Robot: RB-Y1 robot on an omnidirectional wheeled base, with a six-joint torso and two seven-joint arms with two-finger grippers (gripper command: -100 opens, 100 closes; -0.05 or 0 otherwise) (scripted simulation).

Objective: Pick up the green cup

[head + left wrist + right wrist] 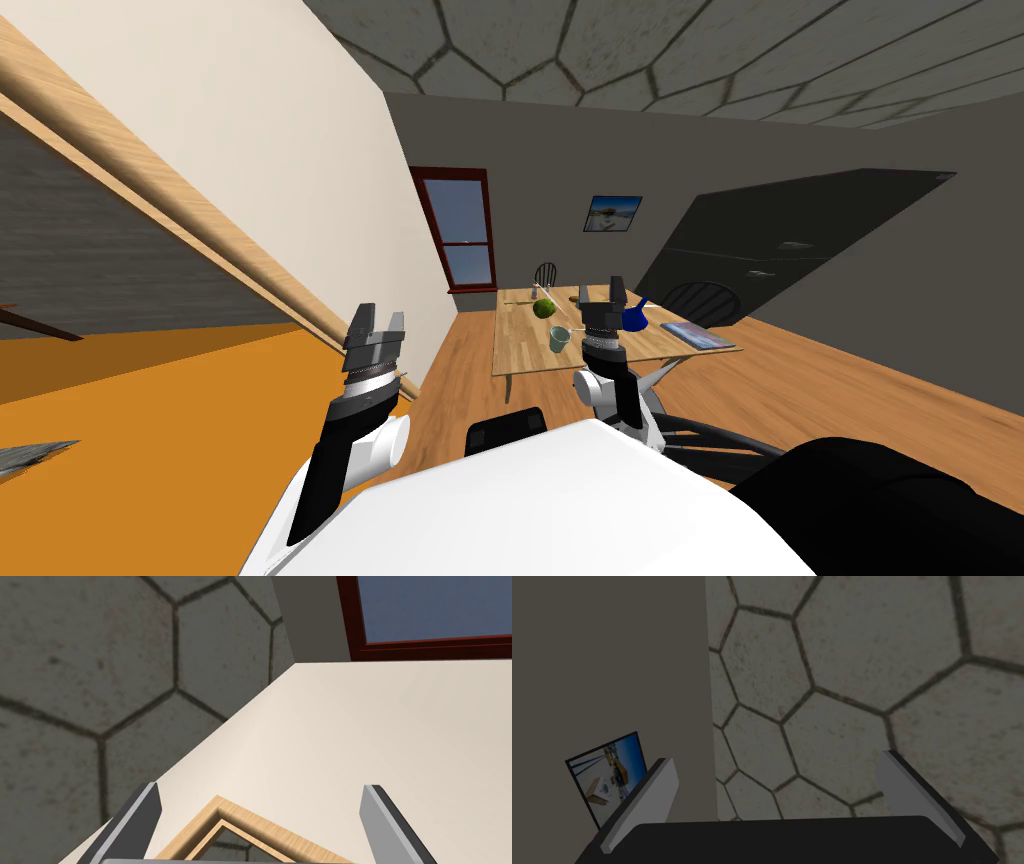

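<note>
My right pincer (602, 290) is up in front of me. Its fingers (649, 803) point toward the ceiling and stand well apart. The green cup (559, 339), a pale green and upright, sits on the wooden table (520, 365) ahead. It is just to the left of that pincer's wrist and lower than its fingertips. It looks to lie beyond the pincer, though from this steep angle I can't judge how far. Either way the two are apart, with no finger on the cup.

Past the cup, further along the table, sits a round green fruit (544, 309). On the other side of my right pincer is a blue vessel (634, 319), partly hidden behind the pincer's body. Further right again, a flat book (700, 335) lies near the table's edge. A dark chair (546, 272) stands at the table's far end, and a second chair (700, 298) stands beyond its right side.

My left pincer (379, 318) is lifted too, well off to the left of the table and close by the cream wall (300, 180). Its fingers (142, 816) are spread wide.
</note>
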